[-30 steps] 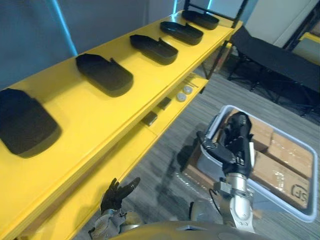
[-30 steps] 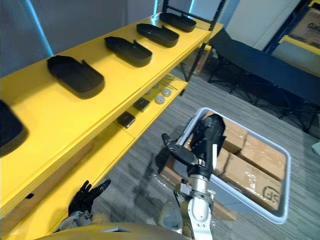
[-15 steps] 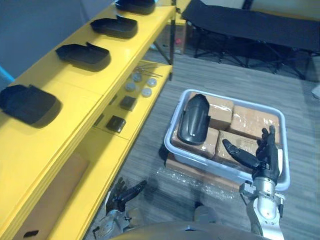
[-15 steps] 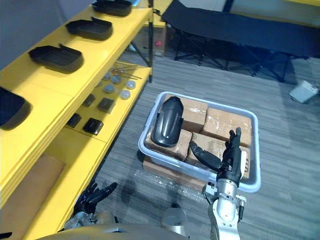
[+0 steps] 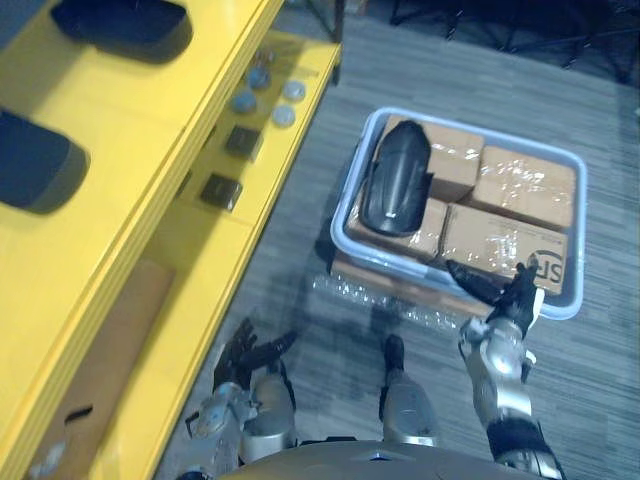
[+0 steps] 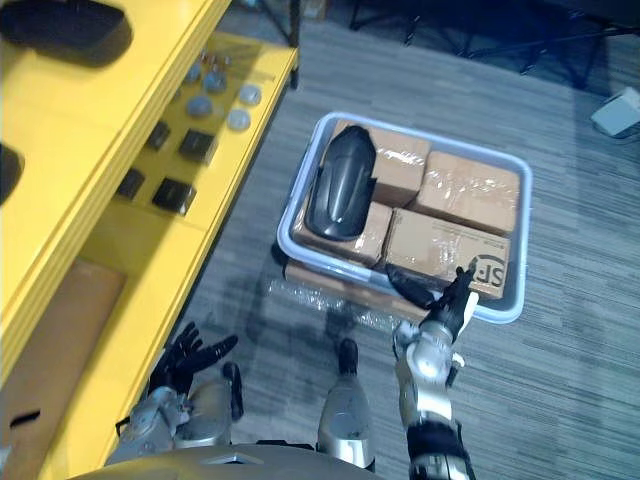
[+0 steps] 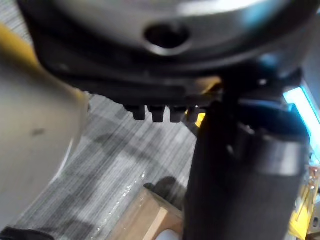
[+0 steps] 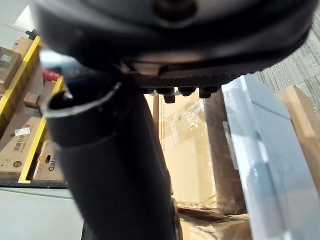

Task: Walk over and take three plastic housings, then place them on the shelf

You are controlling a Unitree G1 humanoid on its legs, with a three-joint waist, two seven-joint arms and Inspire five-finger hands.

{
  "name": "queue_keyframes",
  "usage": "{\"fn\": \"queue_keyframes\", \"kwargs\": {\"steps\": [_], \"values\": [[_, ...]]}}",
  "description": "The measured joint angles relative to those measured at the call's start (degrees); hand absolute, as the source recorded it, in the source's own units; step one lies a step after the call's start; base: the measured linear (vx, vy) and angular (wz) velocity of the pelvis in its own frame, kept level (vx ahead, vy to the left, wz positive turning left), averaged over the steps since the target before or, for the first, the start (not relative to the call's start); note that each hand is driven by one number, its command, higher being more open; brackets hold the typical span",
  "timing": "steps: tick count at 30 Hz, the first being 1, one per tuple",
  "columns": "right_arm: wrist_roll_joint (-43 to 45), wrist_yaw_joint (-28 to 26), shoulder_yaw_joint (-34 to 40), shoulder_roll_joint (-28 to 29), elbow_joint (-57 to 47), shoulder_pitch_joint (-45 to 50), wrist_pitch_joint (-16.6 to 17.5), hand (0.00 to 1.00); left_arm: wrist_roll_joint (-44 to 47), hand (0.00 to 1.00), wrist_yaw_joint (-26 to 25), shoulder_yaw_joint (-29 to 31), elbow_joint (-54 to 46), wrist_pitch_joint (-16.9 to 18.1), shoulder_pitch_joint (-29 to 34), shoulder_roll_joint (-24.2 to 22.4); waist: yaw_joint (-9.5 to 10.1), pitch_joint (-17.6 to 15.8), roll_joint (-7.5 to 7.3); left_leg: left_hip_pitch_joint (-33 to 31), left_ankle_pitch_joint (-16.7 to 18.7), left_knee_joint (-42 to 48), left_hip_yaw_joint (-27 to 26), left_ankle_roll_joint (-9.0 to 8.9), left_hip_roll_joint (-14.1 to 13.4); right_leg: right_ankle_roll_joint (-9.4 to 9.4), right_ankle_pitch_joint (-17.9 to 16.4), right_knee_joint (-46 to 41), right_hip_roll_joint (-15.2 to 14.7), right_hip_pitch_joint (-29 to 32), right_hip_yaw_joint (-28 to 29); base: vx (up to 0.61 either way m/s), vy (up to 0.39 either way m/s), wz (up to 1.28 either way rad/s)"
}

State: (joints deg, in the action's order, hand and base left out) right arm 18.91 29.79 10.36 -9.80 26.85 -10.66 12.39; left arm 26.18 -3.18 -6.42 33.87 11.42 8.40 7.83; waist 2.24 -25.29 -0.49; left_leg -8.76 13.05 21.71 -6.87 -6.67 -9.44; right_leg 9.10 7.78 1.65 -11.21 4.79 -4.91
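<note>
Plastic housing (image 5: 393, 180) lies on boxes (image 5: 525, 190) in bin (image 5: 346, 197); left robot hand (image 5: 243, 360), right robot hand (image 5: 510, 303) spread.

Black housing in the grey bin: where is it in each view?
Left eye view: black housing on the boxes at the bin's left end, right of centre, upper half.
Right eye view: same housing, centre, upper half.
Right wrist view: the bin's wall and boxes.
Shared landmark: the bin's pale rim.
</note>
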Motion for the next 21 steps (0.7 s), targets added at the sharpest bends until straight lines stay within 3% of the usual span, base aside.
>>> {"fn": "queue_keyframes", "kwargs": {"steps": [2, 7, 15, 18, 19, 21], "values": [[1.44, 0.47, 0.06, -2.42, 1.37, -4.86, -1.08, 1.00, 0.04, 1.00, -0.02, 0.01, -0.73, 0.00, -0.35, -0.02, 0.98, -0.28, -0.24, -2.65, -0.03, 1.33, 0.97, -0.06, 0.01, -0.05, 0.53, 0.01, 0.08, 1.44, -0.59, -0.09, 0.026, 0.19], [2.33, 0.33, 0.09, -9.95, 7.66, -17.37, -2.44, 1.00, 0.94, 1.00, 0.04, 0.08, -0.65, -0.06, -1.45, -0.17, 3.24, -1.20, 0.75, -6.60, 0.21, 4.42, 3.97, 0.09, 0.37, 0.06, 0.75, -0.70, 0.05, 2.86, -2.52, -0.03, 0.030, 0.20], [3.66, -2.91, -1.50, -15.85, 13.17, -25.86, -5.32, 1.00, 1.24, 1.00, 1.09, 0.58, 0.79, 0.10, -2.08, -0.65, 5.57, -3.38, 2.22, -9.41, 0.65, 6.97, 5.76, 0.38, 0.64, 0.07, 0.75, -2.43, -0.16, 4.24, -4.35, -0.04, 0.016, 0.10], [4.01, -3.76, -2.31, -18.56, 16.80, -28.58, -10.69, 1.00, 1.35, 1.00, 1.57, 0.52, 0.80, 0.16, -2.26, -0.83, 5.61, -3.64, 2.70, -10.31, 1.02, 8.21, 6.11, 0.68, 0.79, 0.07, 0.75, -2.69, -0.36, 4.45, -4.80, -0.05, 0.035, 0.04], [4.10, -4.33, -3.12, -20.07, 19.90, -30.22, -13.48, 1.00, 3.04, 1.00, 1.55, 0.31, 1.20, 0.39, -2.33, -1.00, 5.67, -3.78, 3.11, -11.00, 1.20, 8.93, 6.17, 0.74, 0.85, 0.26, 0.87, -2.83, -0.49, 4.86, -5.09, -0.07, 0.041, 0.00], [4.53, -4.24, -3.17, -22.12, 23.21, -31.57, -15.75, 1.00, 4.50, 1.00, 1.34, -0.44, 2.37, 0.84, -3.50, -1.40, 6.20, -4.38, 4.56, -11.67, 1.30, 9.50, 6.37, 0.85, 0.92, 0.30, 0.89, -3.48, -0.62, 5.36, -5.33, -0.06, 0.032, 0.02]]}}
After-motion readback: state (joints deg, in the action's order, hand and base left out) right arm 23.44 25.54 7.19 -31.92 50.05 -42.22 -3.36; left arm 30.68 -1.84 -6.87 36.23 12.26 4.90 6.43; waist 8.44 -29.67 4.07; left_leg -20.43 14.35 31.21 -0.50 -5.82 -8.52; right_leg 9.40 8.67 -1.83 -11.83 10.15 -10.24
